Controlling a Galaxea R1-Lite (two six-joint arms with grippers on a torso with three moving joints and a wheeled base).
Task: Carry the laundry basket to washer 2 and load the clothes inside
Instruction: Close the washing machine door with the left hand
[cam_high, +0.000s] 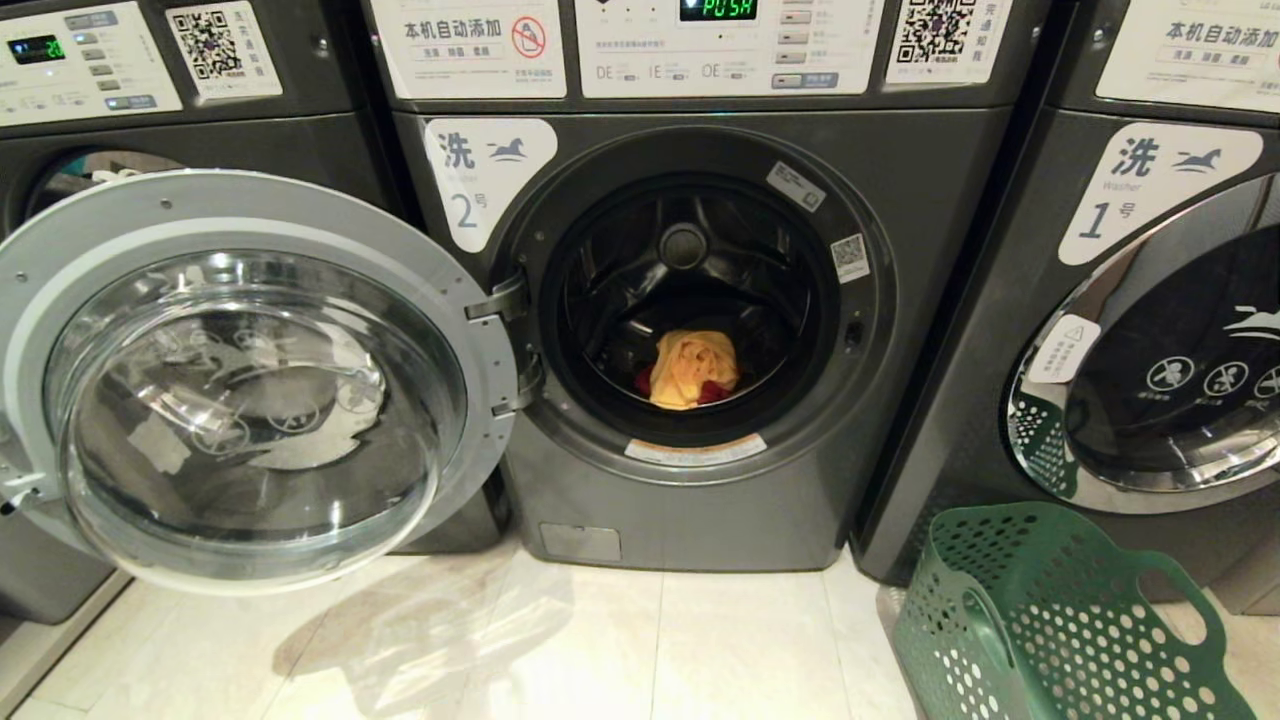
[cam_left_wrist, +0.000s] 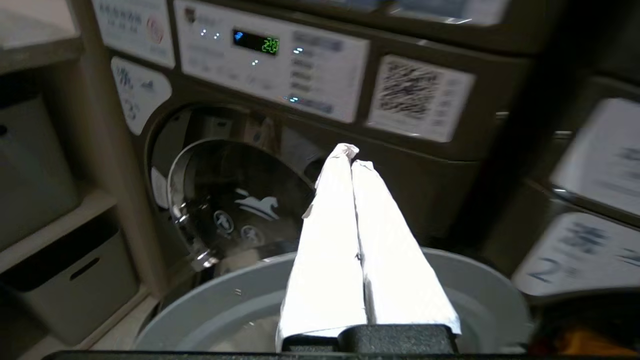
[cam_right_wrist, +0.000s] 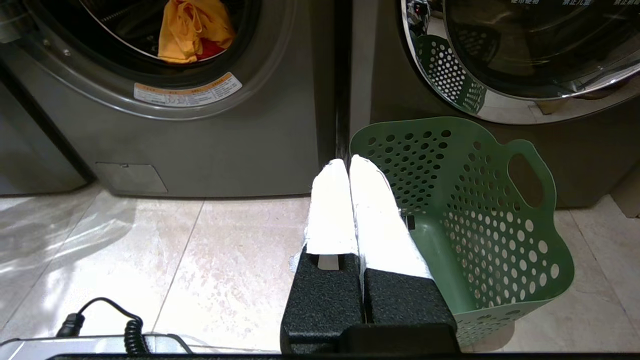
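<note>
Washer 2 (cam_high: 930, 230) stands in the middle with its round door (cam_high: 250, 380) swung wide open to the left. Yellow and red clothes (cam_high: 690, 370) lie in its drum, also seen in the right wrist view (cam_right_wrist: 192, 27). The green laundry basket (cam_high: 1050, 620) sits on the floor at the lower right, in front of the neighbouring washer, and shows no clothes inside (cam_right_wrist: 480, 215). My right gripper (cam_right_wrist: 347, 162) is shut and empty, over the floor beside the basket's rim. My left gripper (cam_left_wrist: 350, 155) is shut and empty, above the open door's grey rim (cam_left_wrist: 225, 305). Neither gripper shows in the head view.
Washer 1 (cam_high: 1150, 350) stands to the right with its door shut. Another grey washer (cam_high: 150, 130) stands behind the open door. Shelves with grey bins (cam_left_wrist: 45, 200) are further left. A black coiled cable (cam_right_wrist: 100, 320) lies near my base on the tiled floor (cam_high: 600, 640).
</note>
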